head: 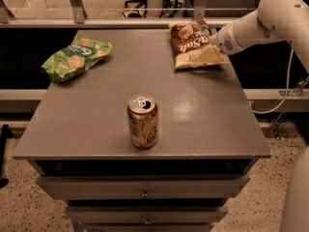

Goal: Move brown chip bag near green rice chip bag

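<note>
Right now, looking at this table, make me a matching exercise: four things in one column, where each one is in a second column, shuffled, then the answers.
Column one:
1. brown chip bag
2. green rice chip bag
3. gold can
4. pincer

Column two:
A. far left part of the table, lying flat
B. front middle, standing upright
C. far right part, lying flat
D. at the near end of the brown chip bag, reaching in from the right

Pairs: 1-C, 2-A, 3-B, 4-D
</note>
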